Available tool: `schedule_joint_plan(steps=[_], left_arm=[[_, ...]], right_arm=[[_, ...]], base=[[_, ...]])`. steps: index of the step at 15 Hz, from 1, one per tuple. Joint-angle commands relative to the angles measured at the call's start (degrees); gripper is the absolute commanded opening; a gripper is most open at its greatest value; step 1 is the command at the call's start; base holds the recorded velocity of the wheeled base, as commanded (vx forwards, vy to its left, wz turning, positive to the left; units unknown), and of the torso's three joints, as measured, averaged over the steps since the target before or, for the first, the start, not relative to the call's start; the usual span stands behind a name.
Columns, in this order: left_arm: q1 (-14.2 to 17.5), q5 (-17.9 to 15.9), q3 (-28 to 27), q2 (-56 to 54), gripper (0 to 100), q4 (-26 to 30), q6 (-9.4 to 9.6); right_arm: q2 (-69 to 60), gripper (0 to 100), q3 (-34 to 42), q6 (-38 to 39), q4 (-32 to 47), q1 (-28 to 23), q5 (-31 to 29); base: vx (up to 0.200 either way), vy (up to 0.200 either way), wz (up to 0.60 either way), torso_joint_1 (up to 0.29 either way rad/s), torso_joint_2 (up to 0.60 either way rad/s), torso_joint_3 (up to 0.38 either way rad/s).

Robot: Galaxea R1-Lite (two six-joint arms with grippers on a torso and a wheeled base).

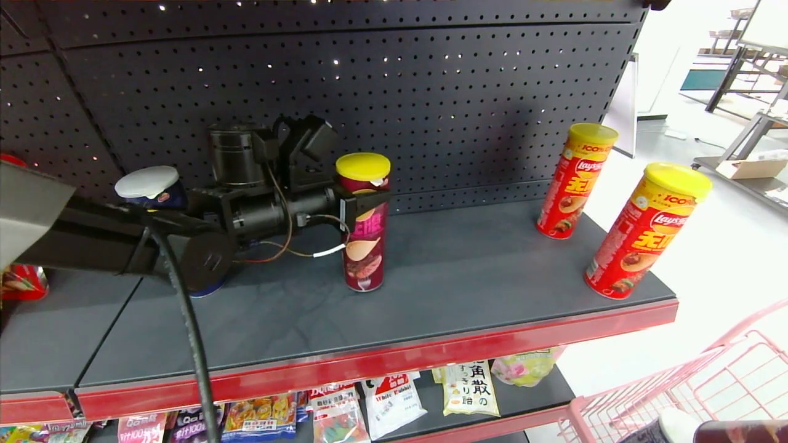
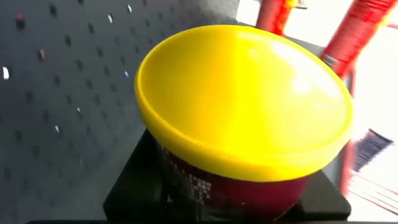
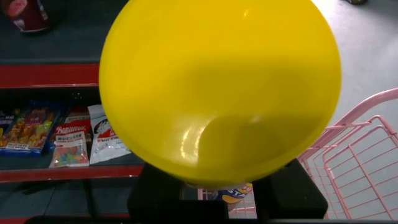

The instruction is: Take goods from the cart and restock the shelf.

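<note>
Left gripper (image 1: 364, 206): it is closed on the maroon can (image 1: 363, 258), pinching it just under its yellow lid.
Maroon can: it stands on the shelf (image 1: 480, 264), and its bottom looks to be resting on the grey board.
Long way of the can: straight up and down (lid on top).
Which way the hand lies: your left gripper comes at the maroon can from its left side, level with the board.
Nearer arm: the left one, since it already has the can.
Next move, as a guess: you keep hold and shift the can before letting go, and you must not tip the can.
Right gripper (image 3: 227, 196): it is closed on another can with a yellow lid (image 3: 217, 81), held out in front of the shelf, lower than the maroon can.
Red cans: two (image 1: 574, 181) (image 1: 646, 231), both upright, well off to the right of the maroon can.
Blue can (image 1: 151, 187): one, with a white lid, left of the maroon can, behind your arm.
Maroon cans: one.
Cart (image 1: 582, 413): one, pink, down and to the right of the maroon can.
</note>
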Motion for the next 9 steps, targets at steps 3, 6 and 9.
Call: schedule_joint_plan(steps=[3,6,9], left_arm=[[-0.7,0.1,12.1,-7.8,0,-6.8,-0.95],[-3.0,1.0,12.7,-7.4,0,-10.1,-4.38],[-4.8,1.9,12.9,-7.1,0,-11.1,-4.73]], right_arm=[[0.0,0,0.3,0.0,0.0,0.0,0.2],[0.2,0,0.3,0.0,0.0,0.0,0.2],[0.2,0,0.1,0.0,0.0,0.0,0.1]], base=[[0.0,0.0,0.0,0.0,0.0,0.0],[0.0,0.0,0.0,0.0,0.0,0.0],[0.0,0.0,0.0,0.0,0.0,0.0]])
